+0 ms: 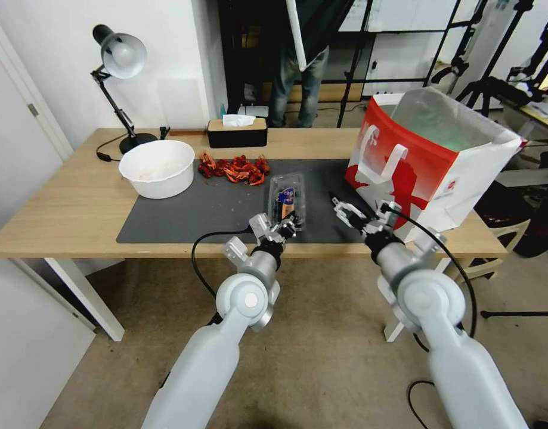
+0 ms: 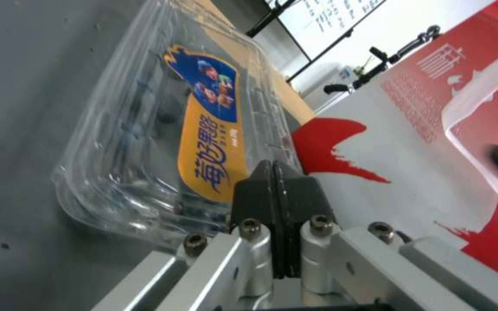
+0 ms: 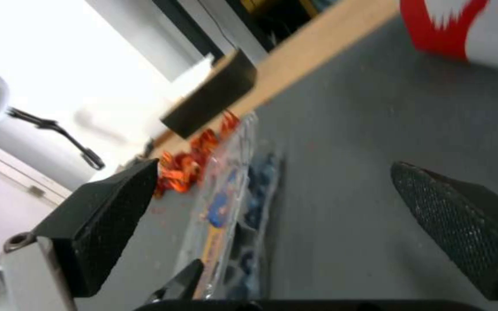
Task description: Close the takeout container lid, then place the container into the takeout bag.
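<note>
One takeout container [image 1: 287,201], one takeout bag [image 1: 435,156], one bowl [image 1: 157,168].

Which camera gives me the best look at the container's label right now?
The left wrist view: the label on the lid is close and readable, blue and orange. The head view shows it small; the right wrist view catches it edge-on.

From my seat I've got a light wood table [image 1: 65,208] with a dark grey mat [image 1: 196,208] across the middle; on the mat sit the white bowl [image 1: 157,168], a heap of red shells [image 1: 235,169], the takeout container [image 1: 287,199] and part of the takeout bag [image 1: 429,161]; lamp [image 1: 120,89] and black tissue box [image 1: 237,132] stand on bare wood along the far edge.
</note>
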Motion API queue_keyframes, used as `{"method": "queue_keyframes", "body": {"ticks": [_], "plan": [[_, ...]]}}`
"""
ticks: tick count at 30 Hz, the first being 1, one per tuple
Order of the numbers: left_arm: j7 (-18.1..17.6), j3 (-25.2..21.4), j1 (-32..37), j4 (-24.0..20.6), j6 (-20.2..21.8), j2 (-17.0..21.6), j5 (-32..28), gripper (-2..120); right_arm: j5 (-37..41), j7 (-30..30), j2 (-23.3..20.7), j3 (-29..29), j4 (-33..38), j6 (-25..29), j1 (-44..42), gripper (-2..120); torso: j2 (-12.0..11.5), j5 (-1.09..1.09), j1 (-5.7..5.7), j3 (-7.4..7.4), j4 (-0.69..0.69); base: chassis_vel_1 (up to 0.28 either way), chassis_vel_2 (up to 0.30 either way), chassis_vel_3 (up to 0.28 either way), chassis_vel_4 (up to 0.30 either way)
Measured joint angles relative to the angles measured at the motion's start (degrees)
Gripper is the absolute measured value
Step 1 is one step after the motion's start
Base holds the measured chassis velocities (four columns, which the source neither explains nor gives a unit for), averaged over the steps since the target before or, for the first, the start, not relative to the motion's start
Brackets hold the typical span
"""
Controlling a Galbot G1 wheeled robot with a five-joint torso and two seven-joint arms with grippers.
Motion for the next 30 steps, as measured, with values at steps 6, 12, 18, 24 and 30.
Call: {"method": "queue_keyframes", "body": {"ticks": [6,12,18,24,30], "plan": [[0.01,0.19,0.25,-0.24,-0.04,0.34,0.35,0,4.77,4.42,-0.55,-1.54,-3.00,-4.33,3.96,100,0.00,0.00,-0.01,0.00,0.01,0.000,0.000,0.000,0.000],[-0.01,0.42,0.63,-0.25,-0.46,0.74,0.38,0,11.36,6.94,-0.53,-2.62,-7.34,-12.15,10.26,100,0.01,0.00,-0.01,-0.01,0.01,0.000,0.000,0.000,0.000],[-0.01,0.17,0.74,-0.43,-0.98,0.46,0.39,0,12.51,7.62,-0.28,-4.99,-11.03,-14.93,14.86,100,0.01,0.00,-0.01,-0.01,0.01,0.000,0.000,0.000,0.000],[0.05,-0.30,1.33,-0.86,-1.07,1.00,0.30,0,12.27,8.03,0.64,-7.18,-15.76,-17.19,19.34,100,0.01,-0.01,-0.01,0.00,0.01,0.000,0.000,0.000,0.000],[0.15,-0.59,1.53,-0.97,-1.08,1.62,0.13,0,12.76,8.01,0.74,-9.28,-18.56,-17.32,21.26,100,0.01,0.00,-0.01,0.00,0.00,0.000,0.000,0.000,0.000]]}}
